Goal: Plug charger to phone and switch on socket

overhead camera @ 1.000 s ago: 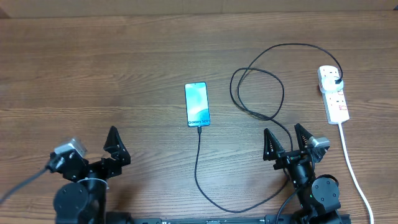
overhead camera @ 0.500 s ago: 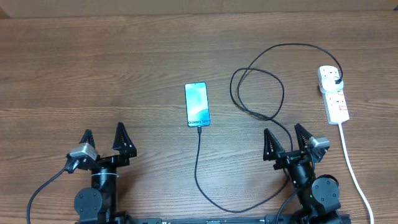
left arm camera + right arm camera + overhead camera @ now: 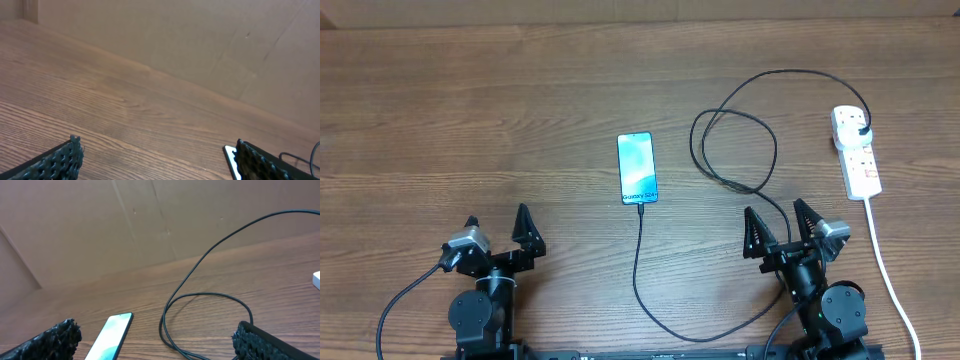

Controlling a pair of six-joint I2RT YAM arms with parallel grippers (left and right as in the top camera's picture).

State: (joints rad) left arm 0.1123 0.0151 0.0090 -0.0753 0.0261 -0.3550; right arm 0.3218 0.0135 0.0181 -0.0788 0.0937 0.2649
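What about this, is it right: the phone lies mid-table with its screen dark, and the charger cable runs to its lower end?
Not quite. The phone has its screen lit light blue, not dark, as the overhead view shows. The rest holds: it lies where you say, and the charger cable runs to its lower end.

Left gripper point(image 3: 497, 217) spread wide; right gripper point(image 3: 773, 210) likewise.

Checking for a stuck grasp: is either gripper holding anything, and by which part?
Nothing is held: the black left gripper and black right gripper stand open and empty.
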